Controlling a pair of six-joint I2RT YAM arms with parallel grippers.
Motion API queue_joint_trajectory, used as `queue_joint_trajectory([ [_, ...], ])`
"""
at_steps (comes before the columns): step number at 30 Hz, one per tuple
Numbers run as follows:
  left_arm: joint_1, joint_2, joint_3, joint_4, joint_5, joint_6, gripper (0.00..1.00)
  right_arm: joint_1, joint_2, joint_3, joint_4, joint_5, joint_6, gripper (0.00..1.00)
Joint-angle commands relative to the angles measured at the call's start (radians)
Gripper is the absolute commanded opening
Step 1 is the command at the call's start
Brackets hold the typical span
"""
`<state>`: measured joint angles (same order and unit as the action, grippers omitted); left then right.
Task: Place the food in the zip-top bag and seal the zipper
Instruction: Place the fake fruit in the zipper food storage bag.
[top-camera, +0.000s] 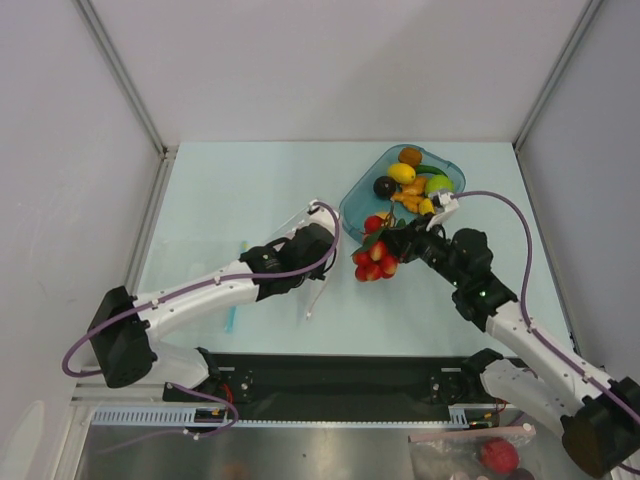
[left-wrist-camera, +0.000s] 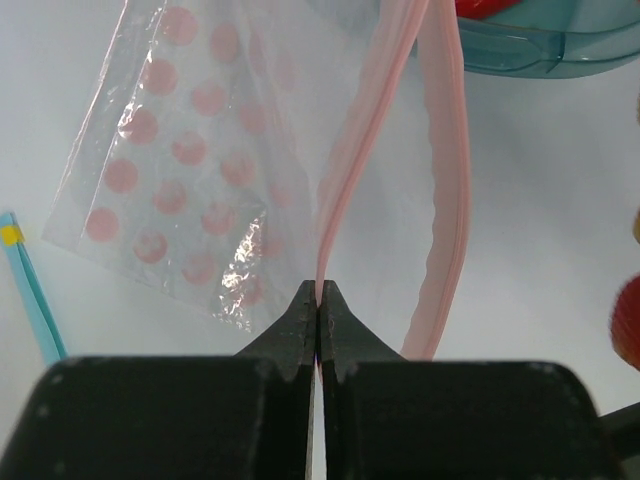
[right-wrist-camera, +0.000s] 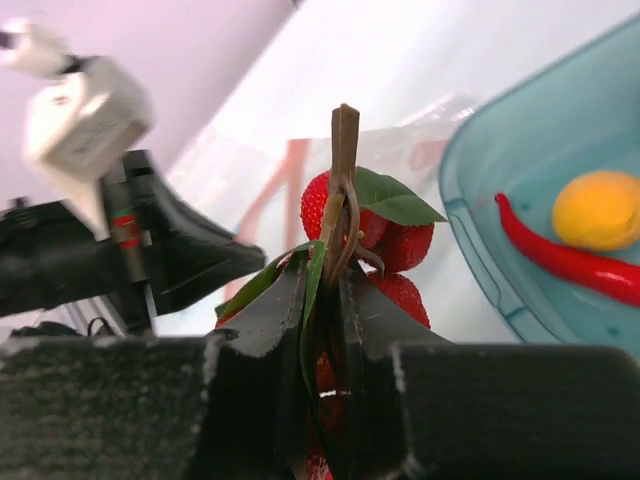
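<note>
My left gripper (left-wrist-camera: 319, 292) is shut on one pink lip of the zipper (left-wrist-camera: 350, 150) and holds the clear, pink-dotted zip-top bag (left-wrist-camera: 190, 170) with its mouth open; the other lip (left-wrist-camera: 448, 200) hangs apart. In the top view the left gripper (top-camera: 323, 225) and the bag (top-camera: 312, 290) are left of the tray. My right gripper (right-wrist-camera: 335, 275) is shut on the stem of a cluster of red berries (right-wrist-camera: 400, 240) with green leaves. It holds the cluster (top-camera: 375, 262) above the table between the tray and the bag, right gripper (top-camera: 397, 245) just behind it.
A teal tray (top-camera: 356, 203) at the back right holds a lemon (top-camera: 402, 172), a dark plum (top-camera: 384, 187), a green piece (top-camera: 438, 184) and orange pieces (top-camera: 410, 155). A light-blue stick (top-camera: 233, 316) lies by the left arm. Another bag with a red ball (top-camera: 497, 455) lies at the near right.
</note>
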<state>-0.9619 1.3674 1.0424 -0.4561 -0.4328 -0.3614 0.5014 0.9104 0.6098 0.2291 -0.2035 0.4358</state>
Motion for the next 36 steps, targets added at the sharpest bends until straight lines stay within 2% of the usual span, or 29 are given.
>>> queue_joint_trajectory([
  [1, -0.005, 0.016, -0.001, 0.053, 0.020, 0.018, 0.00, 0.003, -0.086, -0.047, 0.153, -0.085, 0.003, 0.00],
  [5, -0.003, 0.033, 0.013, 0.043, 0.014, 0.018, 0.00, 0.003, -0.094, -0.062, 0.243, -0.264, 0.003, 0.00],
  [9, -0.003, 0.021, 0.005, 0.052, 0.005, 0.021, 0.00, 0.003, -0.024, -0.035, 0.240, -0.318, 0.035, 0.00],
  [14, -0.005, -0.005, -0.025, 0.105, 0.060, 0.030, 0.00, 0.005, 0.103, -0.064, 0.493, -0.509, 0.165, 0.00],
  [16, -0.005, -0.010, -0.028, 0.111, 0.054, 0.030, 0.00, 0.003, 0.155, -0.050, 0.524, -0.575, 0.199, 0.00],
  [22, -0.005, -0.051, -0.053, 0.126, 0.016, 0.029, 0.00, 0.011, 0.264, -0.004, 0.556, -0.652, 0.251, 0.00],
  [30, -0.005, -0.071, -0.071, 0.157, 0.020, 0.056, 0.00, 0.034, 0.412, 0.114, 0.322, -0.639, 0.225, 0.00],
  [34, -0.008, -0.077, -0.082, 0.180, 0.043, 0.070, 0.00, 0.034, 0.447, 0.162, 0.133, -0.513, 0.175, 0.00],
  [36, -0.012, -0.083, -0.085, 0.191, 0.042, 0.072, 0.00, 0.032, 0.470, 0.180, 0.096, -0.478, 0.169, 0.00],
])
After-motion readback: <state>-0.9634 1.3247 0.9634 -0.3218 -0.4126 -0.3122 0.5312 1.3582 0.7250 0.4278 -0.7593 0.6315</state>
